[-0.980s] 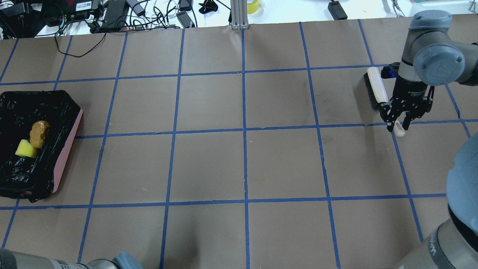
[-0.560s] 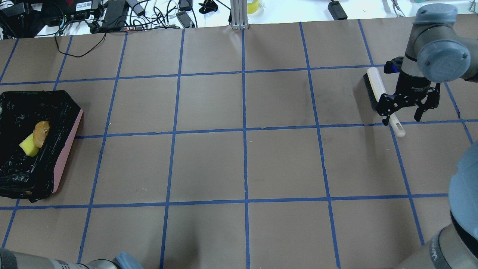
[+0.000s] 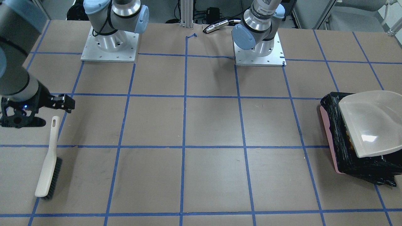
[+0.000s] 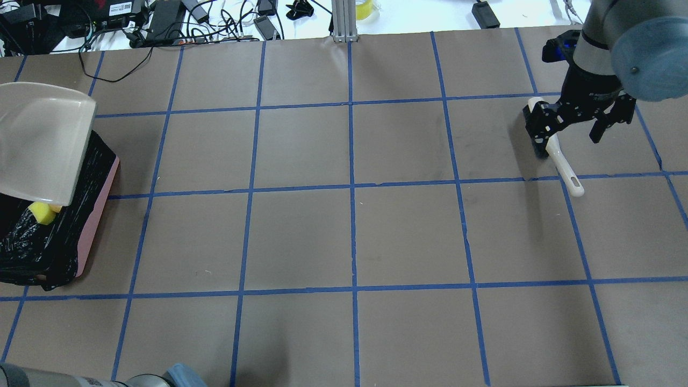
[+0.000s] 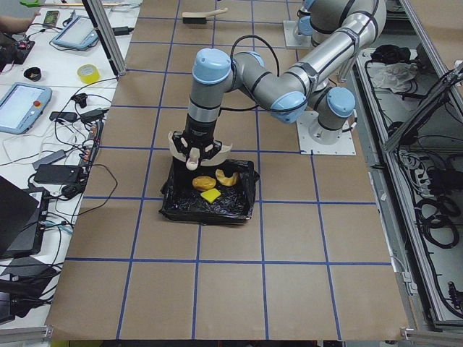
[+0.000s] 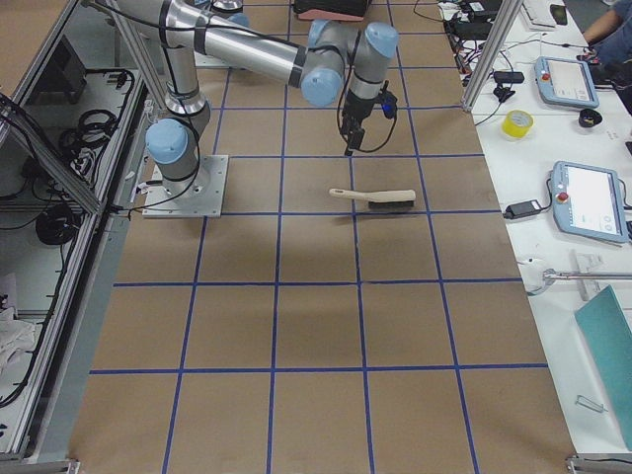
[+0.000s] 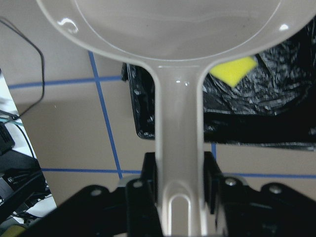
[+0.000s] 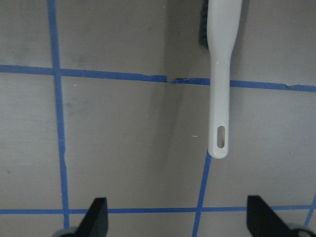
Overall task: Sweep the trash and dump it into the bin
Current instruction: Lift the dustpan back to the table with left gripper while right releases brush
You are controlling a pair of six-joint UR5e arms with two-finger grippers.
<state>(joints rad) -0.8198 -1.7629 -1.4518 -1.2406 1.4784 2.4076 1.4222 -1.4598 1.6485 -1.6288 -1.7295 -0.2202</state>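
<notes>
Trash sits inside the rectangular pink bin lined with a crinkly black plastic bag (image 5: 181, 204), at the end of the brown paper-covered worktop with blue tape lines (image 4: 349, 236) on the robot's left. In the exterior left view three pieces lie together on the liner: a lumpy yellow-brown lump (image 5: 203, 183), a curved golden croissant-like piece (image 5: 227, 178) just beside it, and a yellow sponge wedge (image 5: 210, 196) touching the lump on the near side. From overhead only the sponge wedge (image 4: 42, 213) shows, peeking out below the rim of the beige plastic dustpan (image 4: 40, 142).

The left gripper (image 7: 178, 190) is clamped on the dustpan's handle, one finger on each side of it, and holds the pan above the bin, covering much of the bin's opening. In the front-facing view the pan's glossy inside (image 3: 373, 122) faces the camera, with the bin's pink wall (image 3: 328, 131) beside it.

At the opposite end of the worktop a beige long-handled brush with dark bristles (image 3: 48, 163) lies flat, its handle end pointing toward the robot's side. The right gripper (image 4: 567, 131) hangs above the brush, clear of it, with its jaws spread wide and nothing between them; the wrist camera looks straight down on the brush handle (image 8: 219, 89).
</notes>
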